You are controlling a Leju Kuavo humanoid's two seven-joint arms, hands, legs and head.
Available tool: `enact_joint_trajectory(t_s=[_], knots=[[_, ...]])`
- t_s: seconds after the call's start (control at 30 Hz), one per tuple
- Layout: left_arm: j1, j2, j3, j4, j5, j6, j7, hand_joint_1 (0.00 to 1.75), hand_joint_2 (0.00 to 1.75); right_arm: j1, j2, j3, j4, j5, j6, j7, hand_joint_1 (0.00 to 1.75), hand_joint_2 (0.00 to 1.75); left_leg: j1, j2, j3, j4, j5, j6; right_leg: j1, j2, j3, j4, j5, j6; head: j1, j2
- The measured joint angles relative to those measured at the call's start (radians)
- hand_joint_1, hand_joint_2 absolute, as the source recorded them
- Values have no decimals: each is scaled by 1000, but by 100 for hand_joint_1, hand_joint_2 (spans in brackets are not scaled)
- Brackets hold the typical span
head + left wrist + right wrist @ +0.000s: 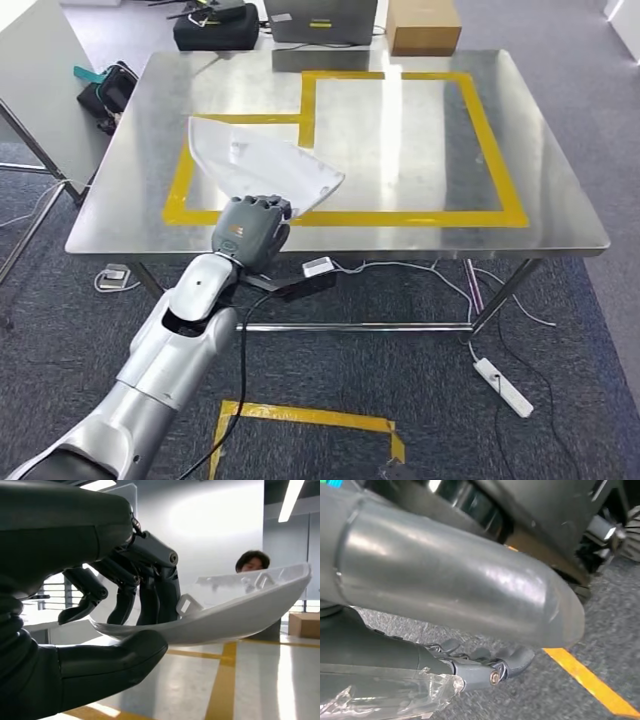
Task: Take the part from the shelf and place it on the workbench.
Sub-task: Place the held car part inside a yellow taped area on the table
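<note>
The part (260, 165) is a white, curved plastic shell, lying over the near-left area of the steel workbench (543, 180), across the yellow tape outline (483, 130). My left hand (249, 228) grips its near edge at the bench's front rim. In the left wrist view the thumb (113, 660) sits under the part (234, 615) and the dark fingers (151, 585) press on its top; the part hangs slightly above the bench surface. My right hand (490, 667) hangs beside my body over the carpet, fingers loosely stretched, holding nothing.
At the bench's far edge stand a cardboard box (423, 25), a laptop (321, 20) and a black bag (215, 25). A person (252, 560) stands behind the bench. A power strip (502, 385) and cables lie on the carpet, and another bag (106, 90) at the left.
</note>
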Motion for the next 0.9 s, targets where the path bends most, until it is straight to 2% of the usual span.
enact_joint_trajectory(t_s=[0.03, 0.07, 0.13, 0.17, 0.2, 0.23, 0.3, 0.33, 0.37, 0.4, 0.47, 0.63, 0.7, 0.77, 0.8, 0.83, 0.87, 0.9], knots=[[-1, 0, 3, 0, -1, 0, 1, 175, 175, -1, 0, 0, 0, 1, 0, 0, 0, 0, 1, -1, 9, -1, -4, 4, 0, 0, -24, 43, -8, 2, 1, 0], [0, 0, 5, 0, -3, 0, 1, 175, 175, -2, 0, -1, 0, 2, 0, 0, 0, 0, 1, -1, 16, -1, -10, 8, 0, -1, -63, 106, -21, 2, 2, 0], [4, 0, 7, 2, -7, -1, 3, 175, 175, 0, 0, -3, 0, 5, 0, 0, 0, 0, 0, -4, 30, -1, -26, 12, 1, 0, -150, 226, -70, 4, 4, 0], [6, 1, 7, 4, -9, -1, 4, 175, 175, 3, 0, -5, 0, 7, 0, 0, 0, 0, -1, -6, 40, -1, -34, 12, 1, -1, -181, 252, -90, 4, 4, 0], [8, 1, 9, 5, -11, -2, 5, 175, 175, 6, 0, -7, 0, 8, 0, 0, 0, 0, -2, -8, 52, -1, -44, 12, 1, -1, -195, 243, -92, 5, 5, 0], [8, 2, 12, 7, -12, -2, 7, 175, 175, 7, 0, -8, 0, 10, 0, 0, 0, 0, -2, -9, 66, 0, -54, 11, 1, -1, -193, 201, -68, 5, 5, 0], [7, 2, 18, 11, -17, -1, 10, 175, 175, 9, 0, -12, 0, 12, 0, -1, 0, 0, -3, -10, 95, 1, -77, 6, 0, -2, -162, 68, 40, 6, 6, 0], [5, 2, 21, 13, -19, -1, 12, 175, 175, 8, 0, -14, 1, 12, 0, -1, 0, 0, -4, -11, 104, 1, -86, 2, 1, -2, -147, 15, 82, 2, 6, 0], [2, 3, 25, 16, -21, 0, 14, 175, 175, 7, 0, -15, 1, 13, 1, -2, 0, 0, -5, -11, 110, 1, -94, -3, 2, -2, -137, -16, 112, -5, 6, 0], [-1, 4, 27, 18, -22, 1, 16, 175, 175, 7, 0, -15, 1, 13, 1, -3, 0, 0, -6, -11, 112, 1, -98, -8, 4, -1, -133, -27, 123, -12, 5, 0], [-5, 5, 30, 21, -24, 1, 18, 175, 175, 5, 0, -16, 1, 13, 1, -4, 0, 0, -5, -12, 113, 1, -100, -13, 6, 0, -129, -28, 123, -21, 5, 0], [-6, 5, 31, 23, -24, 2, 19, 175, 175, 5, 0, -17, 1, 14, 1, -5, 0, 0, -5, -12, 114, 5, -99, -16, 6, 0, -127, -29, 121, -25, 5, 0], [-11, 6, 38, 30, -23, 2, 21, 175, 175, 6, 0, -21, 1, 14, 1, -6, 0, 0, -1, -8, 35, 131, -129, -31, 3, 0, -107, -30, 106, -35, 3, 0], [-13, 9, 49, 40, -21, 3, 23, 175, 175, 8, 1, -25, 1, 13, 1, -7, 0, 0, 6, -3, -74, 279, -174, -47, -1, 1, -77, -32, 83, -45, 1, 0], [-12, 11, 53, 44, -20, 3, 24, 175, 175, 9, 1, -26, 1, 13, 1, -7, 0, 0, 8, -3, -93, 285, -179, -48, -1, 2, -67, -32, 74, -46, 1, 0], [-12, 12, 55, 48, -20, 4, 25, 175, 175, 10, 1, -27, 1, 14, 1, -7, 0, 0, 8, -3, -95, 257, -161, -47, -2, 3, -54, -32, 64, -45, 1, 0], [-14, 13, 58, 52, -20, 5, 26, 175, 175, 10, 1, -28, 1, 14, 1, -7, 0, 0, 9, -2, -82, 203, -121, -45, -2, 4, -41, -33, 55, -43, 1, 0], [-15, 14, 60, 56, -20, 6, 27, 175, 175, 10, 1, -29, 1, 15, 1, -7, 0, 0, 9, 0, -62, 136, -66, -43, -1, 4, -31, -33, 45, -40, 1, 0]])
